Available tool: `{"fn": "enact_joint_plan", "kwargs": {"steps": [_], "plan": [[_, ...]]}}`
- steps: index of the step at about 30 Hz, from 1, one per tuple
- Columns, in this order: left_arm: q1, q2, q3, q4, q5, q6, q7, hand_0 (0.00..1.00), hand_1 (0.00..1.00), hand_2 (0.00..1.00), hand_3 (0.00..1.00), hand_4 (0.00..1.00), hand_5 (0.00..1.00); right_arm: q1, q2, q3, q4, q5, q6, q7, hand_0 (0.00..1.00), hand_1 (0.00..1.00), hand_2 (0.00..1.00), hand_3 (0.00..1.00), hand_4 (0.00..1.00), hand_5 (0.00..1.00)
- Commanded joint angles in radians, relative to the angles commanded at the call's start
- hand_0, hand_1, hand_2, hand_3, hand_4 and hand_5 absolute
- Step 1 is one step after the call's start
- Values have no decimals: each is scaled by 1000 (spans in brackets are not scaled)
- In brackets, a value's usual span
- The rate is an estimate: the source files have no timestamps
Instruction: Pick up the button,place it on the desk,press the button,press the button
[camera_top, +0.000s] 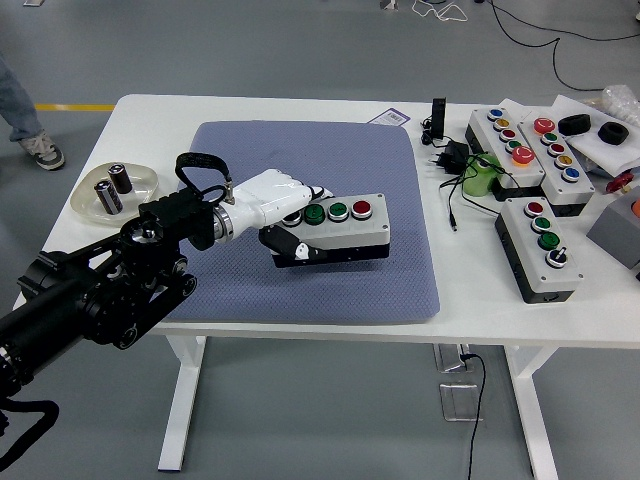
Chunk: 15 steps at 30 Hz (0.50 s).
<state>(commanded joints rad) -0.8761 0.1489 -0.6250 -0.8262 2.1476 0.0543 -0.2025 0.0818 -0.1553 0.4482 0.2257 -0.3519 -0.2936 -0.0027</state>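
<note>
A grey and black button box (338, 232) with two green buttons and a red one is over the middle of the blue-grey mat (330, 165). My left hand (277, 207), white with a black arm, is shut on the box's left end, fingers over the top and thumb on the front side. I cannot tell whether the box rests on the mat or hangs just above it. The right arm is out of view.
Three more button boxes (540, 246) lie at the table's right, with a black plug and cable (449, 160) and a green object (482, 176). A dish with two batteries (113, 192) stands at the left. A person's leg (25, 110) shows at the far left.
</note>
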Motion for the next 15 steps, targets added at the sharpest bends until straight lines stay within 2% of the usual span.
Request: {"fn": "enact_joint_plan", "kwargs": {"steps": [6, 7, 12, 13, 15], "plan": [[-5, -10, 13, 22, 33, 20, -8, 160, 154, 150, 291, 471, 2, 1, 0, -3, 0, 2, 1, 0, 629, 549, 582, 636, 221, 263], [-5, -11, 13, 24, 37, 21, -6, 202, 256, 265, 410, 517, 2, 1, 0, -3, 0, 2, 1, 0, 630, 549, 582, 635, 221, 263], [-3, -14, 16, 38, 49, 0, 6, 202, 256, 265, 410, 517, 2, -1, 0, -4, 0, 2, 0, 0, 630, 549, 582, 635, 221, 263], [-2, -15, 18, 41, 51, -3, 8, 438, 473, 520, 697, 547, 2, -1, 0, -4, 0, 3, 0, 0, 630, 549, 582, 635, 221, 263], [0, -15, 24, 46, 52, -1, 12, 438, 473, 520, 697, 547, 2, -2, 0, -5, 0, 3, 0, 0, 630, 549, 582, 635, 221, 263]]}}
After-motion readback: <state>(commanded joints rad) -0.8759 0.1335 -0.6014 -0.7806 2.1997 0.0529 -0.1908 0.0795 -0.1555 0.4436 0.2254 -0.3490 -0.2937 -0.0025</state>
